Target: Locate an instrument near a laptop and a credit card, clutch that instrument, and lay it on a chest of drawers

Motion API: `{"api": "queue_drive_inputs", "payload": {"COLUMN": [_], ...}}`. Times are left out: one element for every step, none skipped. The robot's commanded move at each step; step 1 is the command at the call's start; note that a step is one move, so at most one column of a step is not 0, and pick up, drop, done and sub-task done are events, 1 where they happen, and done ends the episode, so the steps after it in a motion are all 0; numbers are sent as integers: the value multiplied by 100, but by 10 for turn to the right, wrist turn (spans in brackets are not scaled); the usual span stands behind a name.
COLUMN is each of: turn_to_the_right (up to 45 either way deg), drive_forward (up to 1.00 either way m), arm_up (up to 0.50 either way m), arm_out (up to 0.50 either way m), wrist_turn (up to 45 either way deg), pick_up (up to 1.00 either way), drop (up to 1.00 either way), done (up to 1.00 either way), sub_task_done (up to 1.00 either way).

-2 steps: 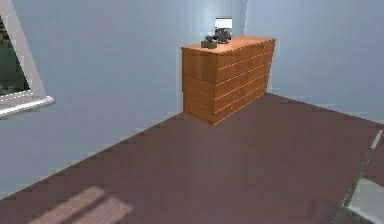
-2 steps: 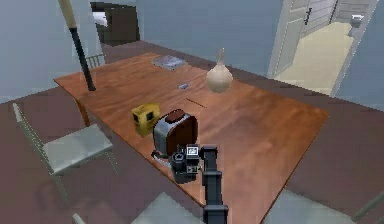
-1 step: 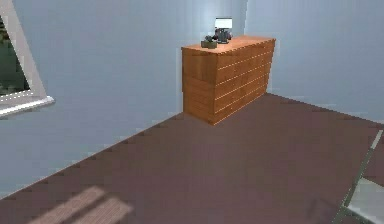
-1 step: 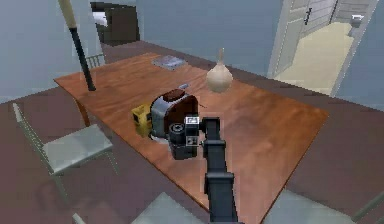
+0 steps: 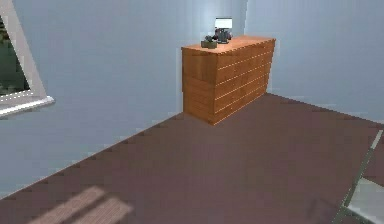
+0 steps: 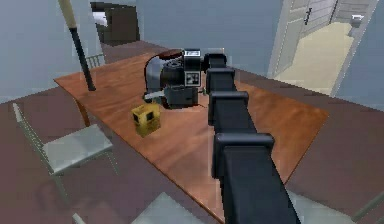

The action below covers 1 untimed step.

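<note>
End effector, bound eventually for the chest of drawers at the far wall, reaches over the wooden counter at a dark, white-rimmed thing, possibly the instrument; whether anything is held cannot be told. A clean lift should rise straight, clear of the small yellow box.

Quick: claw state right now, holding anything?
Claw: cannot be told whether open or shut, nor whether it holds anything; its far end shows against clutter on the table.
</note>
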Motion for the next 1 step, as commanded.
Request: {"api": "queue_drive_inputs", "payload": {"turn_to_the_right": [0], "drive_forward": [0], "arm_up": [0], "arm_out": [0], "wrist_turn": [-450], "pick_up": [0], "drop": [0], "done": [0], "sub_task_done": [0]}}
